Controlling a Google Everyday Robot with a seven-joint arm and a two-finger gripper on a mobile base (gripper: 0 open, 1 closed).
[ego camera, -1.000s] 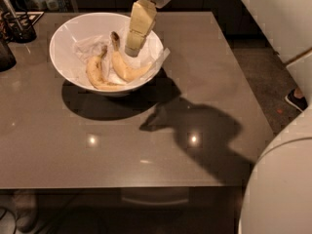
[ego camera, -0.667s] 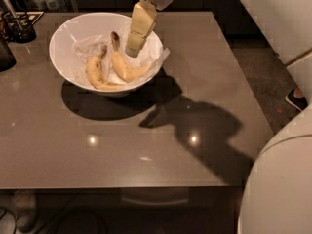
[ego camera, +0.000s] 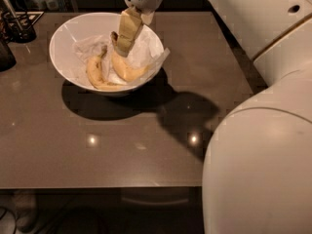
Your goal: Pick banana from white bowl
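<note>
The white bowl [ego camera: 63, 38] stands at the table's back left, lined with crumpled white paper. Two yellow bananas lie in it. The banana [ego camera: 127, 70] lies on the right side of the bowl, its slender stem rising to a dark knob. A second banana [ego camera: 94, 74] lies curved along the bowl's left and front. My gripper [ego camera: 126, 47] hangs down from the top of the view into the bowl, its tip right beside the banana's stem and just above its body. The stem's lower part is hidden behind the gripper.
The brown table [ego camera: 122, 145] stretches forward and to the right of the bowl. A dark holder with utensils [ego camera: 17, 26] stands at the back left corner. My pale arm and body [ego camera: 263, 130] fill the right side.
My gripper has shifted slightly left inside the bowl, closer to the banana's stem. The bowl and both bananas have not moved.
</note>
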